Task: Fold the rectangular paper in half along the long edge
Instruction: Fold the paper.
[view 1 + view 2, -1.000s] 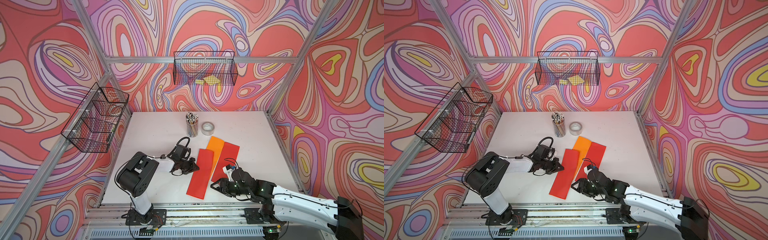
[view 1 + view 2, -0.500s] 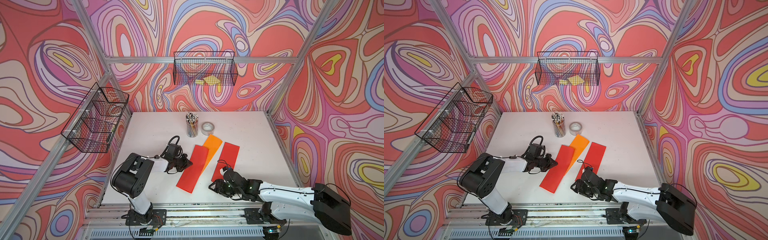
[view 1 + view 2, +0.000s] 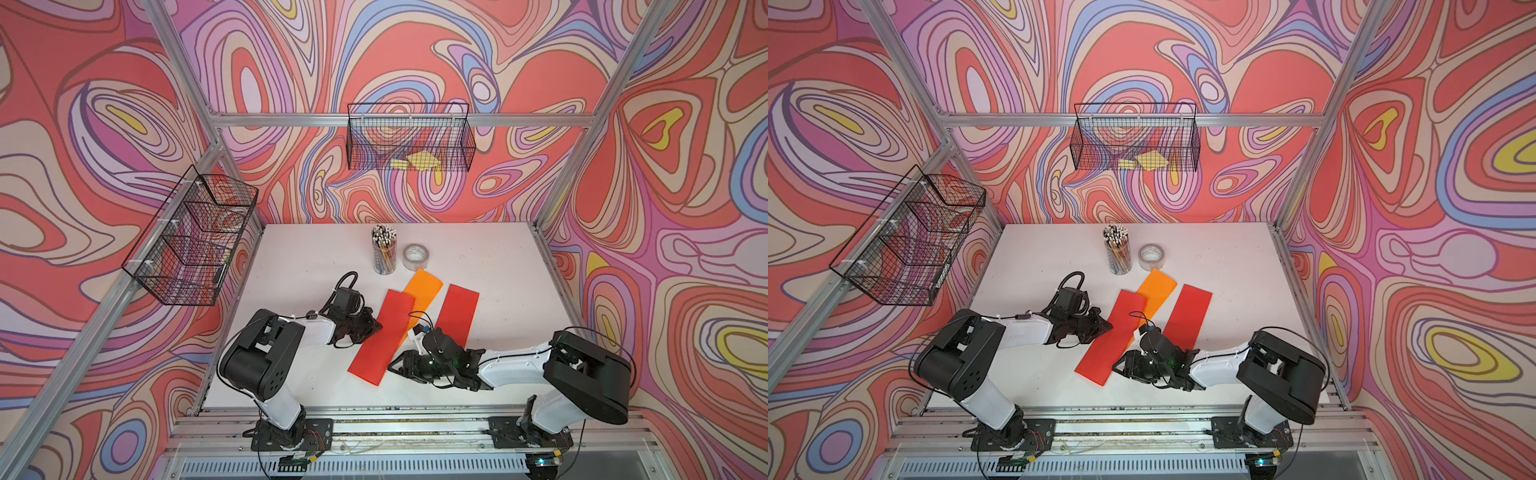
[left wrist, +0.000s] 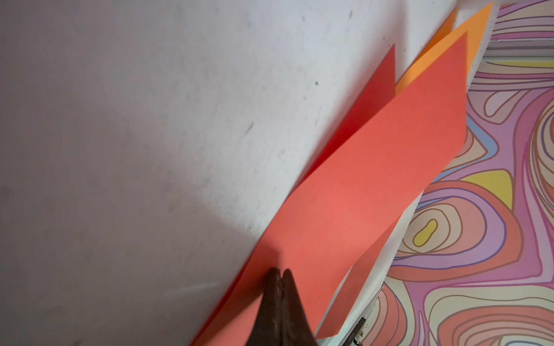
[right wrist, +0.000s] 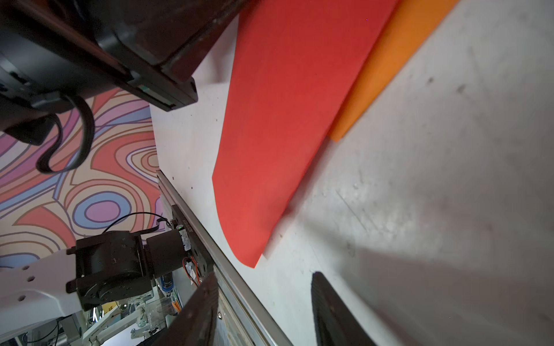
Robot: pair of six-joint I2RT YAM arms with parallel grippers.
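While the right end effector (image 3: 395,366) stands open just beside the near right corner of the red paper (image 3: 380,338), not touching it, the strip is held only by the left end effector (image 3: 376,326). Its jaws are closed on the strip's left long edge. A hold at one point lets the strip pivot or slip free, and the fold line would then probably run skewed. Farther back, the strip's far end overlaps the orange sheet (image 3: 426,286), so lifting the strip may drag that sheet across the worktop (image 3: 311,257). Compared with one second ago, the red paper has been drawn left and turned, and both end effectors have moved left with it. The second red strip (image 3: 459,311), at the right, lies where it was.
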